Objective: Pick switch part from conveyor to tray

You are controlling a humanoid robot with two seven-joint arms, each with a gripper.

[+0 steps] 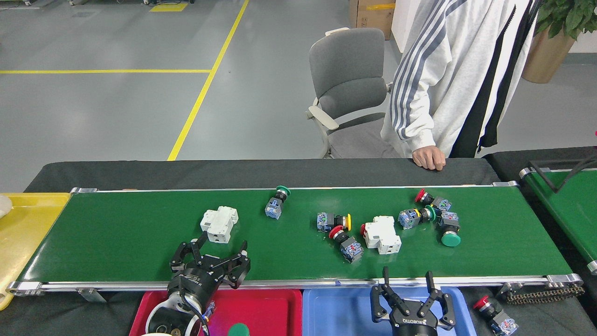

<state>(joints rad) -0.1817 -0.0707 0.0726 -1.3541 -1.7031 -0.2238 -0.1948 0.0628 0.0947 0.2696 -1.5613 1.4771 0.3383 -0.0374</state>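
The left gripper [212, 249] hangs spread and empty over the near edge of the long dark green conveyor belt [140, 242], just short of the white blocky plastic switch part [219, 224]; the right gripper [406, 289] stands spread and empty above the blue plastic tray [336, 310].

Risks, as judged: an off-centre closure could tip or push the white part aside; if the belt runs, the part may drift off line; the clustered push-button switches [345, 238] further right lie touching, inviting a double pick.

Containers: the red plastic tray [261, 312] shows a green button cap [239, 330]; remaining contents hidden by the arm; the blue tray shows nothing in its visible portion; the yellow tray [23, 228] at the belt's left end holds a whitish object at its far edge, unidentifiable.
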